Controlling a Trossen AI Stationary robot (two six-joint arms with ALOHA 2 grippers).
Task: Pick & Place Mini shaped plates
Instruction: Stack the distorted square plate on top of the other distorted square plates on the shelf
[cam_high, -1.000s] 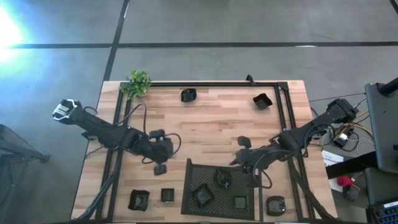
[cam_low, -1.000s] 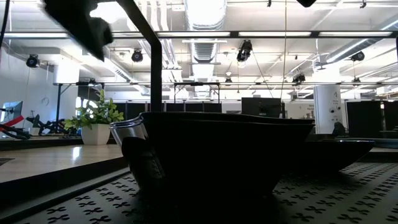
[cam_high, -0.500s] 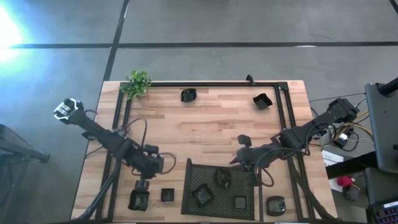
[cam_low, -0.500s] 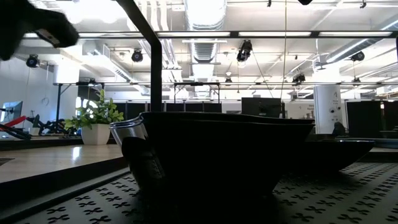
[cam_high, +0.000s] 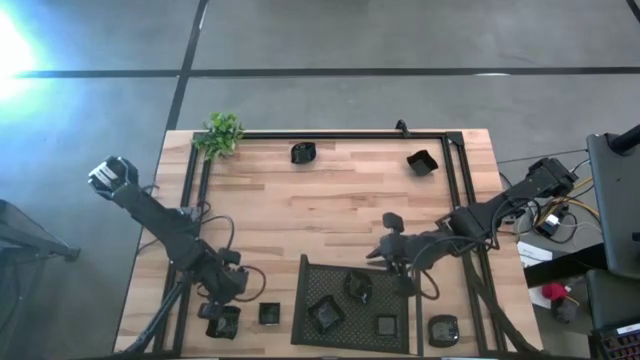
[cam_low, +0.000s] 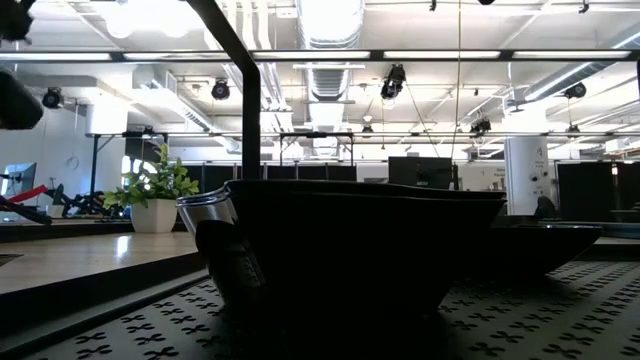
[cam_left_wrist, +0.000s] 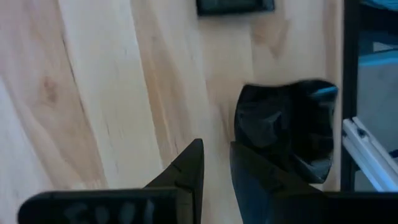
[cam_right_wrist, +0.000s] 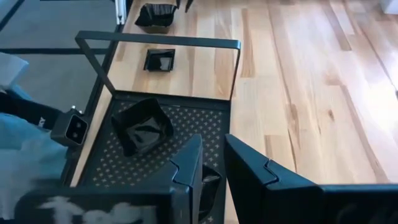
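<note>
My left claw (cam_high: 218, 308) hangs low at the desk's near-left corner, fingers slightly parted; my right claw (cam_high: 385, 247) hovers mid-desk, narrowly parted.

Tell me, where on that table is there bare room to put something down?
The wide wood between the two far plates and the mesh tray is bare. It is crowded in the tray and at the near left corner, around the left tool.

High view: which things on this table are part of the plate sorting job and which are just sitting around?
Part of the job:
mini shaped plates, e.g.
mesh tray holding three plates
left claw over the corner plate
right claw

Just sitting around:
small plant
black frame rail
</note>
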